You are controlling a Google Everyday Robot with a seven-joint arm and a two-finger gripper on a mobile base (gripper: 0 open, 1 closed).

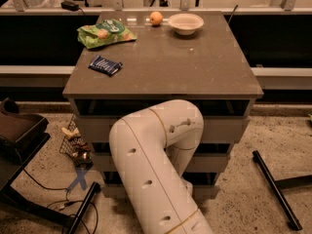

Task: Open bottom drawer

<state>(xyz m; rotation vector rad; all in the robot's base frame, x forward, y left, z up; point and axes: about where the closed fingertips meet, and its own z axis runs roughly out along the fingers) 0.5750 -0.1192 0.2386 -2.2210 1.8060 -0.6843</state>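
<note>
Cream-white plastic fills the near middle of your view: the arm (151, 179) rises from the bottom edge, leans away from you, then folds over at a rounded elbow (183, 126) in front of the cabinet (195, 67) and drops back down along the drawer fronts. The last link you can see is a short pale section (188, 185) low on the right side of the arm, pointing toward the floor.

The gripper is out of your sight, hidden behind the arm's near link; it seems to be down at the level of the lowest drawer front. It is released, but you cannot tell whether it is on anything.

The bottom drawer (213, 191) is the lowest of the three pale fronts, just above the speckled floor, with its middle covered by the arm. Its visible ends look roughly in line with the two drawers above it, though the shadow there makes this uncertain.

On the brown top, a green bag (105, 32) lies at the far left, a blue packet (105, 65) nearer you, and an orange (156, 18) just left of a white bowl (185, 22) at the far edge. A wire basket (74, 143) stands on the floor left of the cabinet, and a black bar (274, 189) lies on the right.
</note>
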